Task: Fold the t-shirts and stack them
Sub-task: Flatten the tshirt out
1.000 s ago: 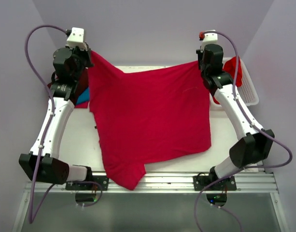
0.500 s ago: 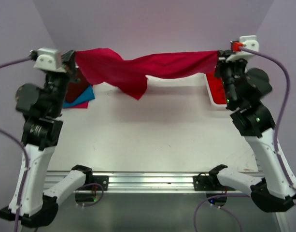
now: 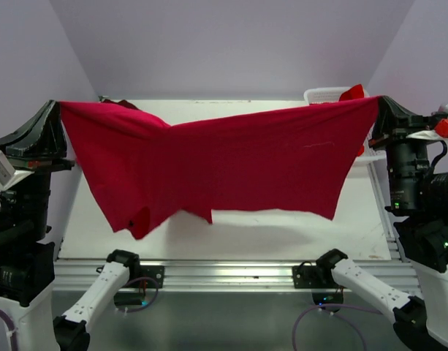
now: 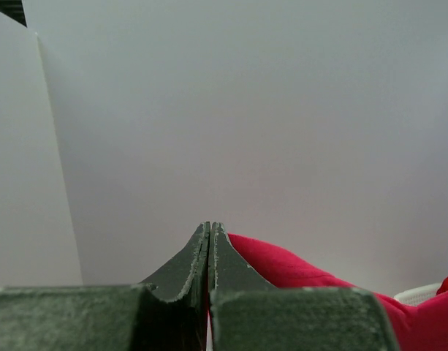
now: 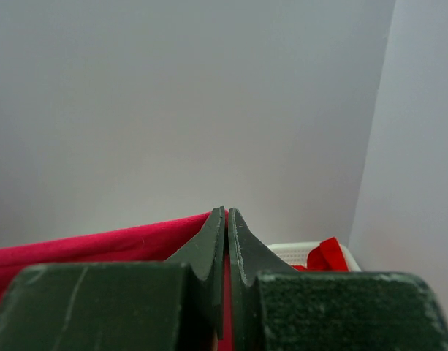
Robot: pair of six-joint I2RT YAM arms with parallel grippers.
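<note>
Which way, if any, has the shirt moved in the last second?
Yes. The shirt no longer overlaps the near rail; it hangs above the table, stretched wider between the left claw and right claw.

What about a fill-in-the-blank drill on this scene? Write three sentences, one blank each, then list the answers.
1. The left gripper and the right gripper are both ____ on the crimson t-shirt's upper edge.
2. The shirt hangs stretched ____ the table, not lying on it.
3. A red cloth shows at the white ____ in the far right corner.
Answers: shut; above; basket.
</note>
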